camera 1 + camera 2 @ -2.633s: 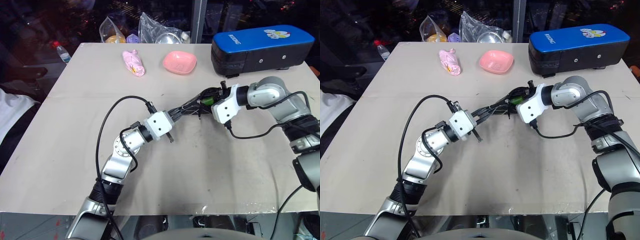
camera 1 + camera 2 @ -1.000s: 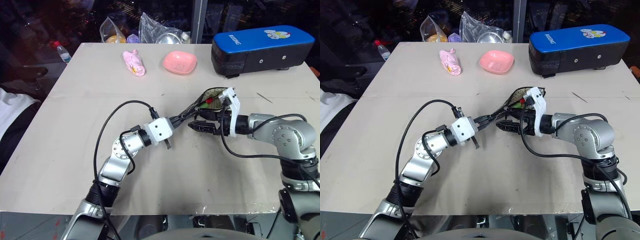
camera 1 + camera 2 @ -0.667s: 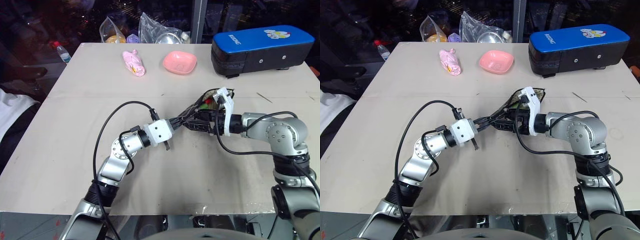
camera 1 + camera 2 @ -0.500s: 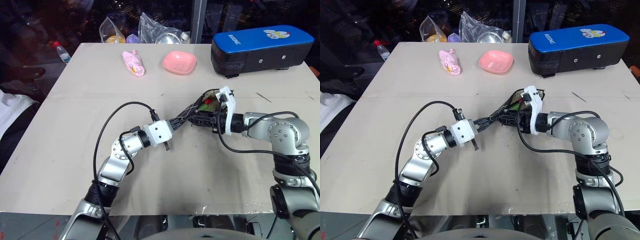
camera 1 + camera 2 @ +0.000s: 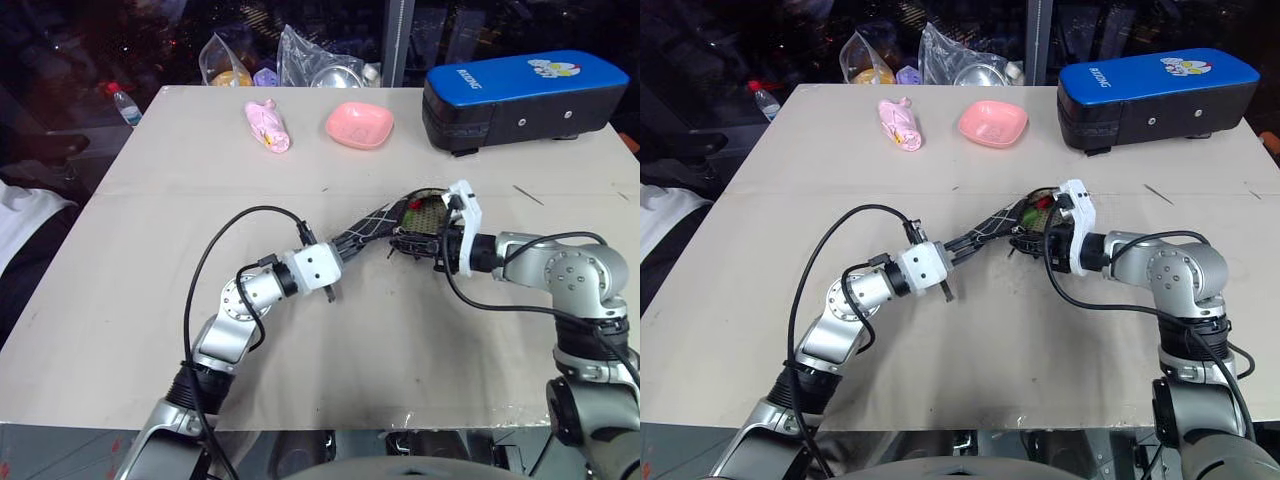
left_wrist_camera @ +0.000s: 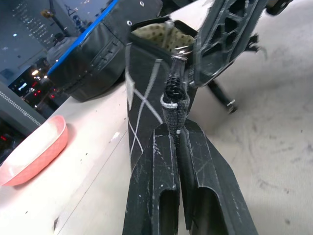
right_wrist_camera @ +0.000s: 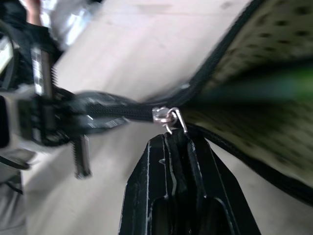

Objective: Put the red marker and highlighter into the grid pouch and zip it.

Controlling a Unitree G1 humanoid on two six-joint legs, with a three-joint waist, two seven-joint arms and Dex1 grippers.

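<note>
My left tool (image 6: 177,142) is pressed together on the end tab of the grid pouch (image 5: 375,222), fingers (image 6: 151,196) pinching the black fabric at the closed end of the zipper; the pouch hangs lifted off the surface (image 5: 150,250) between my two arms. My right tool (image 7: 177,139) is also pressed together — its tips sit right at the small metal zipper pull (image 7: 168,116), and from the wrist view it looks pinched, though the tips hide the actual contact. The pouch mouth gapes on the right-tool side, showing a dotted beige lining (image 7: 254,73). Inside I see a green blur, the highlighter (image 7: 254,90), and from the head view a spot of red at the opening, the red marker (image 5: 412,204) — both in the pouch. Zipper not yet run.

Farther out on the surface: a large blue-and-black case (image 5: 525,95) at the far right, a pink dish (image 5: 359,124), a pink wrapped item (image 5: 267,125), and clear plastic bags (image 5: 300,55) at the far edge.
</note>
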